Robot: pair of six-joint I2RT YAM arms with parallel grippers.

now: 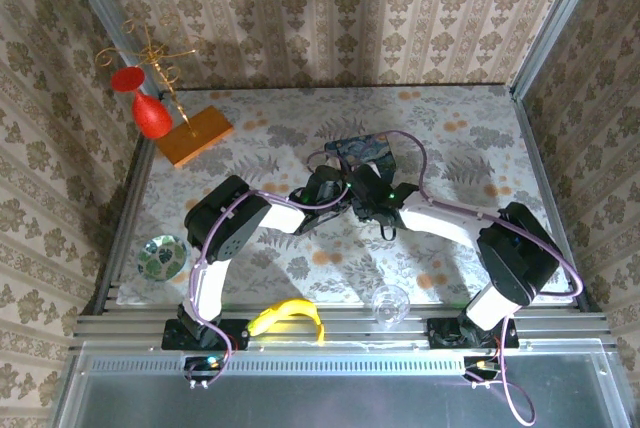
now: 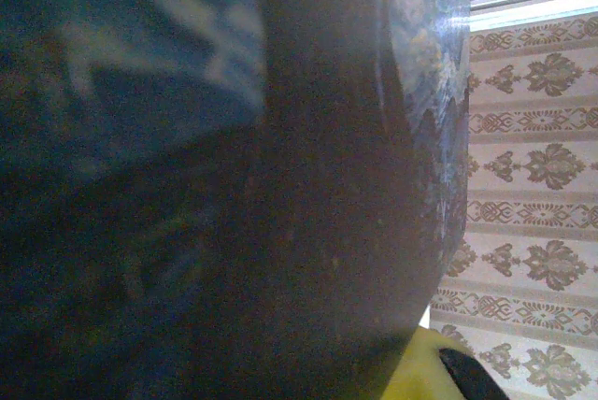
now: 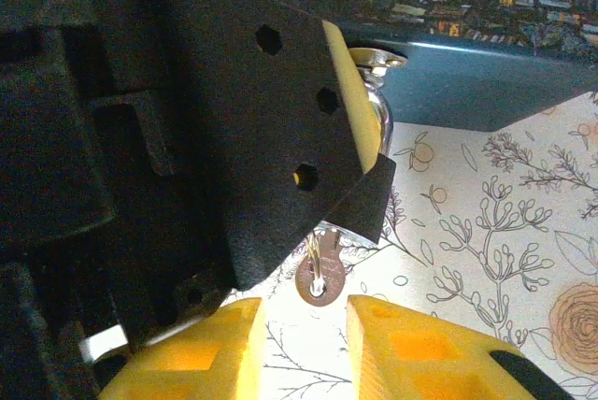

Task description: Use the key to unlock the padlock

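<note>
key in the lock, turn not yet made

the left gripper (image 1: 328, 188) has its jaws together, and in my judgement they clamp the padlock (image 3: 377, 112). the padlock sits at the front edge of the blue painted tin (image 3: 467, 82), and only a rounded, shiny silver part of it shows beside the yellow pad. the key (image 3: 320, 278) sticks out below, with its flat round metal head pointing down. the right gripper (image 3: 304, 321) hovers just above it, its blocky yellow jaws apart, and the key head is ahead of the gap, not touched. the step in hand seems to be grasping the key. the next move calls for a small advance, a close on the flat head, then a twist.
</note>
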